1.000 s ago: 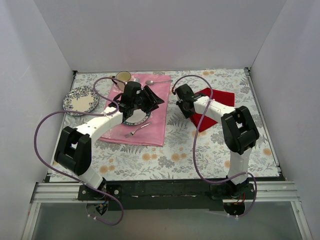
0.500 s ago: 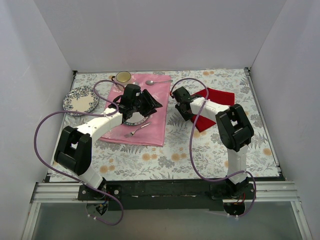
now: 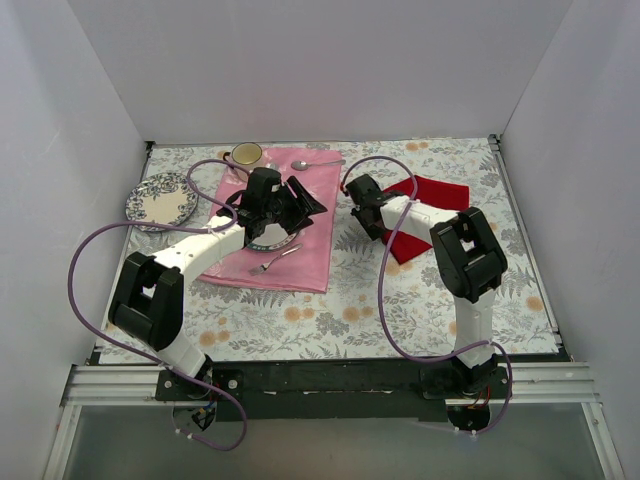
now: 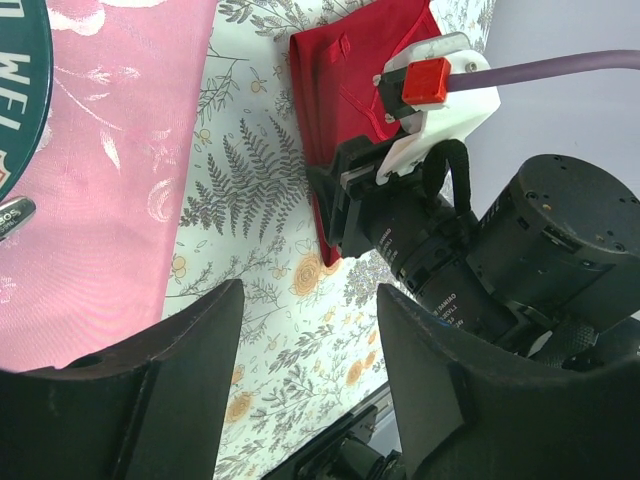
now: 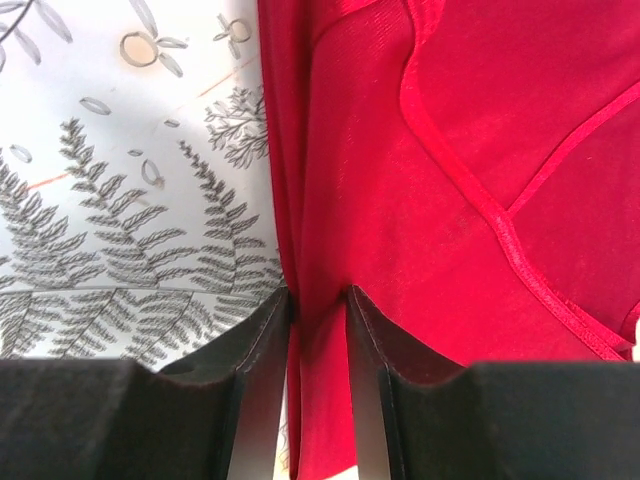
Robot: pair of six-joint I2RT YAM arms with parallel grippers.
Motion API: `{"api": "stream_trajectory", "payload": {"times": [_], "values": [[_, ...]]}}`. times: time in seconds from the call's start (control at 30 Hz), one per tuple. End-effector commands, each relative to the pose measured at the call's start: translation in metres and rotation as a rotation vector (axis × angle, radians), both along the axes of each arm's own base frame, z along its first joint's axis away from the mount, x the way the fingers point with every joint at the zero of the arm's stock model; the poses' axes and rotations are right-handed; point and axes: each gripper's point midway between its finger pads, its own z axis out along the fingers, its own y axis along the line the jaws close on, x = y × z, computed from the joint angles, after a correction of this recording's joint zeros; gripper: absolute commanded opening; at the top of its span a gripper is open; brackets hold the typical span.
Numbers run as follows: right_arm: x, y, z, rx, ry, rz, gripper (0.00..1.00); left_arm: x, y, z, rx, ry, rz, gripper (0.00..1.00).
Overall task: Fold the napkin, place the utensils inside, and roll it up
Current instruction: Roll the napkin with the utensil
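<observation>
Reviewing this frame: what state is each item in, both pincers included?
napkin: folded, one edge gripped.
right pincer: shut on the napkin's edge.
left pincer: open, holding nothing.
pink cloth: spread flat.
fork: lying on the pink cloth.
all-silver spoon: lying at the pink cloth's far edge.
patterned plate: right side up, bare.

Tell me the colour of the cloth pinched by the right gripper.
The napkin is plain deep red, clearest in the right wrist view.

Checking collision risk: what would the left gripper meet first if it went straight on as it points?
Likely the floral tablecloth just ahead, short of the right gripper on the napkin; depth is unclear.
</observation>
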Motion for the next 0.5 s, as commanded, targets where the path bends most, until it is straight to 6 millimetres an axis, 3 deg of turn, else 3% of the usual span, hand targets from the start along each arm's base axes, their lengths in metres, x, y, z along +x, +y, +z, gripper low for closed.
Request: {"api": "stream_trajectory", "payload": {"times": [0.0,0.1,0.13,0.23,0.37,0.47], "values": [[-0.006,-0.007,-0.024,0.004,0.025,-0.013,0.38,-0.001,0.006,0.001,0.007,-0.015,-0.001,0.56],[-0.012,-0.010,-0.034,0.015,0.050,-0.024,0.34,-0.001,0.009,-0.002,0.009,-0.007,0.004,0.58],[-0.013,-0.010,-0.036,0.020,0.055,-0.026,0.18,0.000,0.011,-0.002,0.008,-0.006,0.007,0.59],[-0.016,-0.005,-0.037,0.054,0.062,-0.026,0.02,0.000,0.017,-0.004,0.018,-0.001,0.015,0.62],[-0.020,0.012,-0.029,0.145,0.099,-0.007,0.01,0.000,0.025,-0.008,0.020,-0.002,0.012,0.63],[-0.017,0.029,-0.009,0.238,0.103,-0.004,0.01,-0.002,0.028,-0.014,0.003,-0.002,-0.007,0.64]]}}
